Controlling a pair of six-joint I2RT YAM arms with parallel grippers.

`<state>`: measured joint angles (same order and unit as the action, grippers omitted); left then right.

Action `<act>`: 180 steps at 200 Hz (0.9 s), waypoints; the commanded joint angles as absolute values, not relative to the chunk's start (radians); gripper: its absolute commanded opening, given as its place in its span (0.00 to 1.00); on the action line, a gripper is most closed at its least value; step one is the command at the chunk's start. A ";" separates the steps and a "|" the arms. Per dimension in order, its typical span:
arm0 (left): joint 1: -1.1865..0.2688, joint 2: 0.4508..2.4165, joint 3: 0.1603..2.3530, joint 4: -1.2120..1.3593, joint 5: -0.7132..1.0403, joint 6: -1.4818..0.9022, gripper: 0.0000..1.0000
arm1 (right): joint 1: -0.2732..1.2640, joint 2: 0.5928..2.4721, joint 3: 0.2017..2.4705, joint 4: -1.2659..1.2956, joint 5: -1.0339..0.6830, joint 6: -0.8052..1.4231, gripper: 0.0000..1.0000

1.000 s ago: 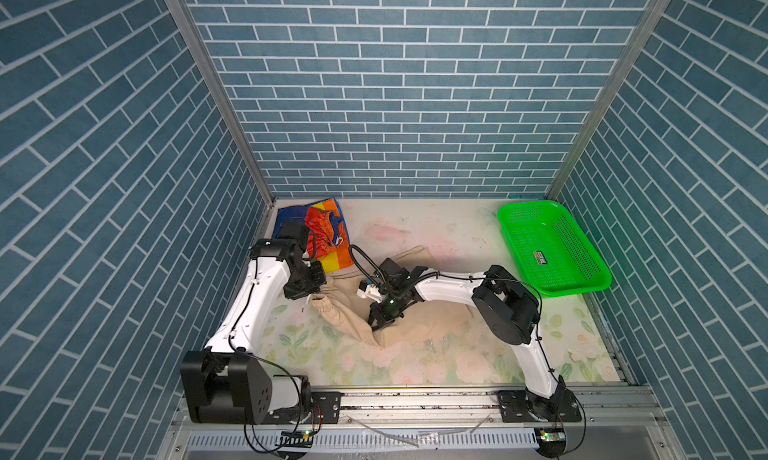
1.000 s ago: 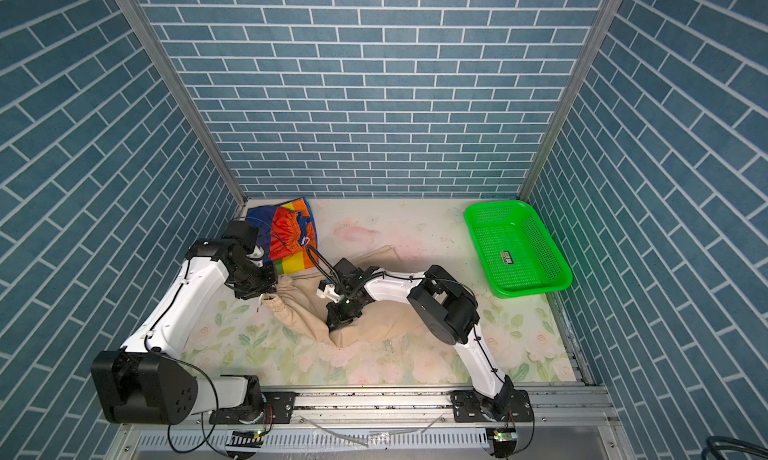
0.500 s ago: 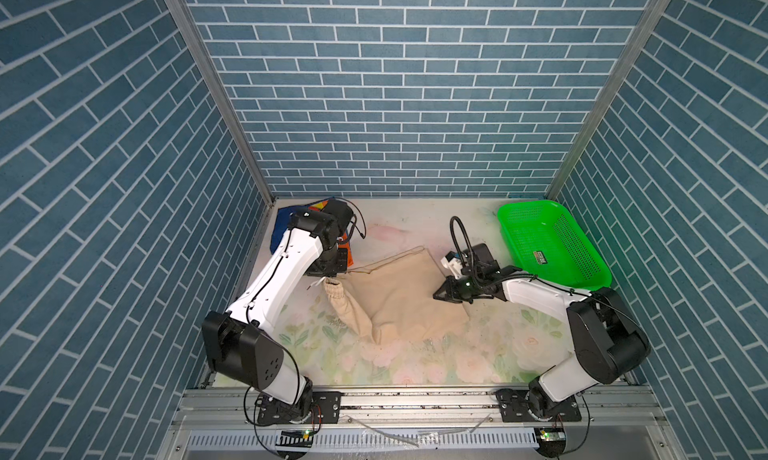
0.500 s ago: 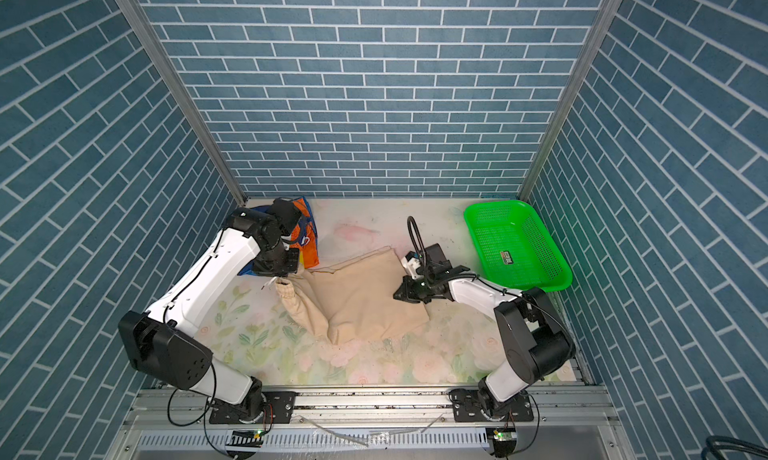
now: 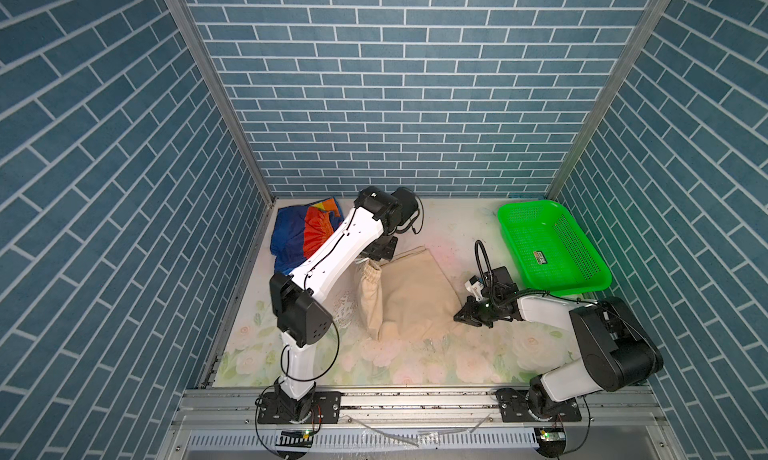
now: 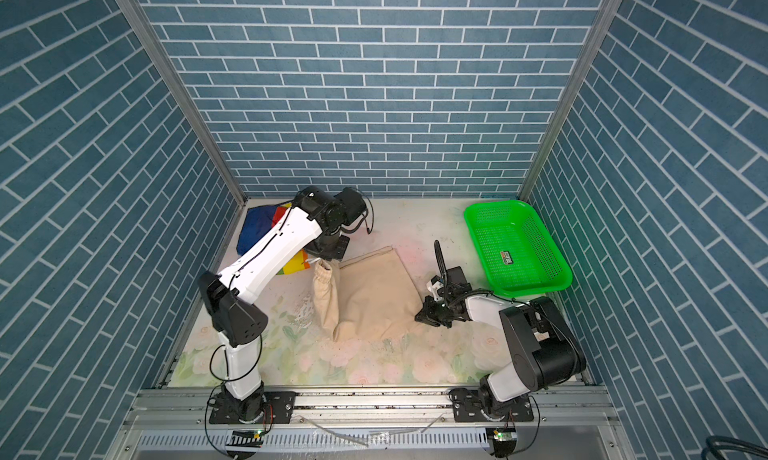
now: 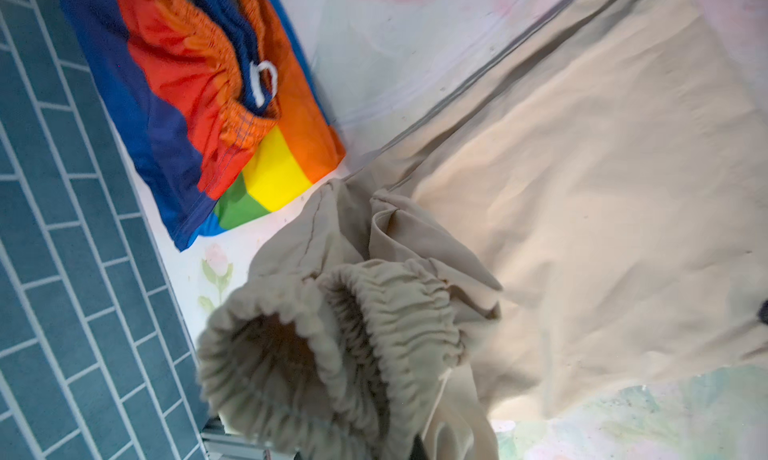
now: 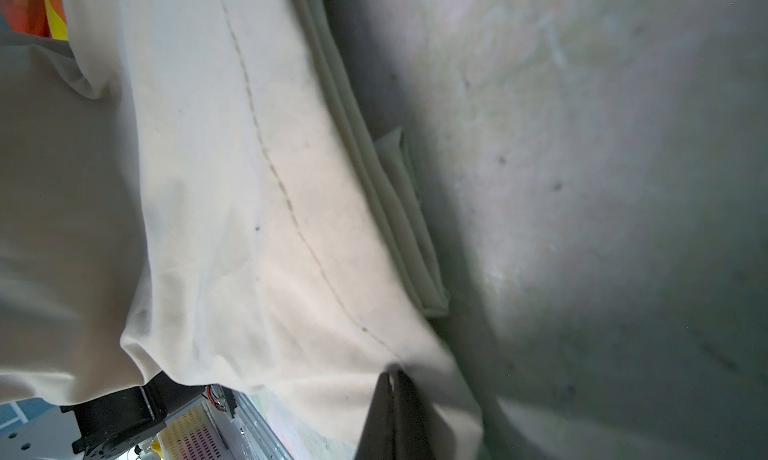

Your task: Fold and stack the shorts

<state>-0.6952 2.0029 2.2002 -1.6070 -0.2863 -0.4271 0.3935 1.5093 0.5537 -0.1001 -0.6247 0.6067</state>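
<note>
Left claw [image 5: 372,259]: pinched shut on waistband [image 5: 368,273] of beige shorts [image 5: 411,292], lifted.
Right claw [image 5: 458,316]: closed on their hem [image 8: 386,196].
Rainbow shorts [image 5: 297,233]: back-left table [image 5: 415,366] corner.

Green perforated plastic basket [image 5: 536,229] [image 6: 498,233] at the far right corner of the pale floral-print bench [image 5: 415,362] [image 6: 374,366], upright, a small dark label [image 5: 540,256] [image 6: 505,257] inside. Blue brick-pattern walls [image 5: 395,84] [image 6: 374,84] on three sides.

Teal brick-patterned walls [image 5: 407,84] enclose a pale floral tabletop [image 5: 415,362], with grey metal posts [image 5: 217,88] at the corners.
</note>
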 commanded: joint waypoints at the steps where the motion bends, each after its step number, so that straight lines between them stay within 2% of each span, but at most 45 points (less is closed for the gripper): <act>1: -0.768 2.102 2.308 -1.688 -0.241 -0.465 0.05 | 0.391 1.557 0.498 -0.113 -0.493 0.625 0.00; 26: -0.829 2.230 2.394 -1.626 -0.186 -0.493 0.07 | 0.390 1.536 0.491 -0.127 -0.469 0.606 0.00; 57: -0.833 2.349 2.405 -1.531 -0.099 -0.551 0.07 | 0.390 1.480 0.463 -0.127 -0.451 0.604 0.00; 79: -0.833 2.393 2.421 -1.459 -0.046 -0.591 0.10 | 0.391 1.433 0.435 -0.133 -0.429 0.603 0.00; 149: -0.833 2.442 2.453 -1.348 0.014 -0.732 0.09 | 0.389 1.402 0.384 -0.087 -0.438 0.623 0.00; 158: -0.833 2.443 2.445 -1.333 0.017 -0.746 0.21 | 0.388 1.401 0.377 -0.075 -0.443 0.629 0.00; 173: -0.833 2.445 2.419 -1.296 0.032 -0.770 0.60 | 0.388 1.391 0.364 -0.060 -0.454 0.640 0.00; 180: -0.833 2.445 2.406 -1.277 0.041 -0.782 0.71 | 0.388 1.381 0.360 -0.062 -0.458 0.642 0.00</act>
